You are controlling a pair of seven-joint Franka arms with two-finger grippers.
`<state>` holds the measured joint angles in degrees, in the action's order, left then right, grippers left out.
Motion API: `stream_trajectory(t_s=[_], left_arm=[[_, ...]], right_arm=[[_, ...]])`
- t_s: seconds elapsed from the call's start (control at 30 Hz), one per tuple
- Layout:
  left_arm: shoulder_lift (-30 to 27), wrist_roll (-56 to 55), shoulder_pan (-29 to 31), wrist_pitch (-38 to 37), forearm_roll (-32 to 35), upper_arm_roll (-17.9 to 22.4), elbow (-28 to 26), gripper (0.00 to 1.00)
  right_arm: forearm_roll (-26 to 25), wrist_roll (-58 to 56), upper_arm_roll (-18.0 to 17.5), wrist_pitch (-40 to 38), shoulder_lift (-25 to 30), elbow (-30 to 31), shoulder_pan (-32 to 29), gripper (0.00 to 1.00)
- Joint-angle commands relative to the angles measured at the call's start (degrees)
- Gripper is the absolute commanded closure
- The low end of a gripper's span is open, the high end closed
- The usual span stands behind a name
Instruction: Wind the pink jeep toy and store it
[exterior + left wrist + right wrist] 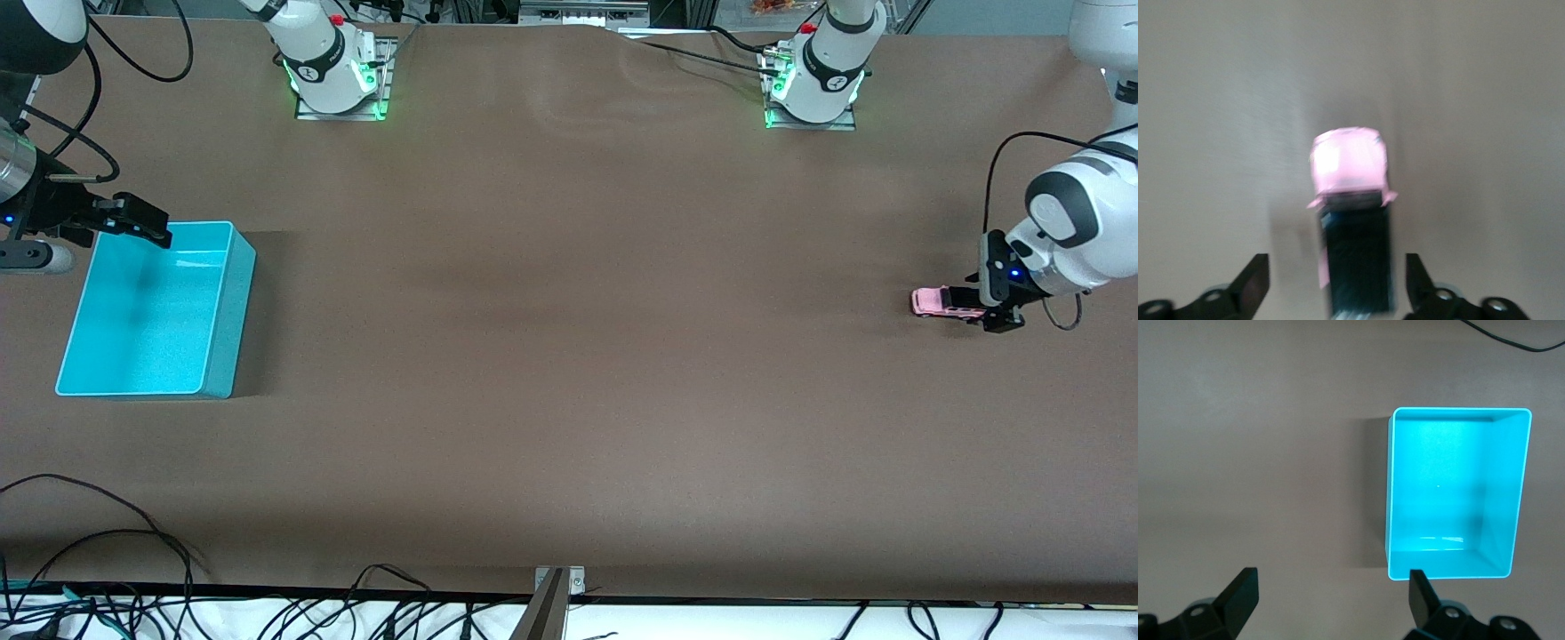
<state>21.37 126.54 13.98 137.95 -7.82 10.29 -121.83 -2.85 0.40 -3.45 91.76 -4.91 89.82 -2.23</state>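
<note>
Turquoise bin (151, 311) under our right gripper (133, 220), fingers apart, waiting; pink jeep toy (938, 302) on counter at left arm's end, lengthwise between our left gripper (978, 307) fingers, parted, unclamped.

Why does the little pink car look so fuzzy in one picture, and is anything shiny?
Left wrist view: the pink jeep toy is smeared and washed out, likely motion blur. Right wrist view: sharp, with a glare streak inside the turquoise bin. Front view: even light, soft shadow beside the bin.
</note>
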Motion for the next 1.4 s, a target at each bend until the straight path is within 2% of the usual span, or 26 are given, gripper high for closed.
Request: stream_trajectory(t_s=[0.0,0.17,0.47,0.6,0.77,0.97,1.2,1.37], left_arm=[[-1.1,1.6,-2.0,-10.2,-1.3,0.2,8.6,0.0],[-4.9,-1.4,-2.1,-13.9,-1.3,0.0,11.6,0.0],[-11.6,-4.5,-4.0,-13.8,-1.6,0.0,11.8,0.0],[-13.5,-7.1,-4.8,-13.2,-1.4,-0.4,11.8,0.0],[-14.1,-6.8,-4.8,-8.3,-1.2,-1.1,11.4,0.0],[-15.7,-8.1,-4.8,-8.5,-1.4,-1.1,11.4,0.0],[-17.9,-17.3,-4.8,-11.8,-0.4,-1.1,11.4,0.0],[-19.5,-29.7,-5.1,-14.3,5.1,-1.3,11.5,0.0]], right_arm=[[-0.6,0.7,-0.3,-1.1,-0.6,-1.7,-0.1,0.0],[-0.6,0.7,-0.3,-1.1,-0.6,-1.7,-0.1,0.0],[-0.6,0.7,-0.3,-1.1,-0.5,-1.7,-0.1,0.0],[-0.6,0.7,-0.3,-1.1,-0.5,-1.7,-0.1,0.0],[-0.6,0.7,-0.4,-1.1,-0.5,-1.7,-0.1,0.0],[-0.6,0.7,-0.4,-1.1,-0.5,-1.7,-0.1,0.0],[-0.6,0.7,-0.4,-1.1,-0.5,-1.7,-0.1,0.0],[-0.6,0.7,-0.4,-1.1,-0.5,-1.7,-0.1,0.0]])
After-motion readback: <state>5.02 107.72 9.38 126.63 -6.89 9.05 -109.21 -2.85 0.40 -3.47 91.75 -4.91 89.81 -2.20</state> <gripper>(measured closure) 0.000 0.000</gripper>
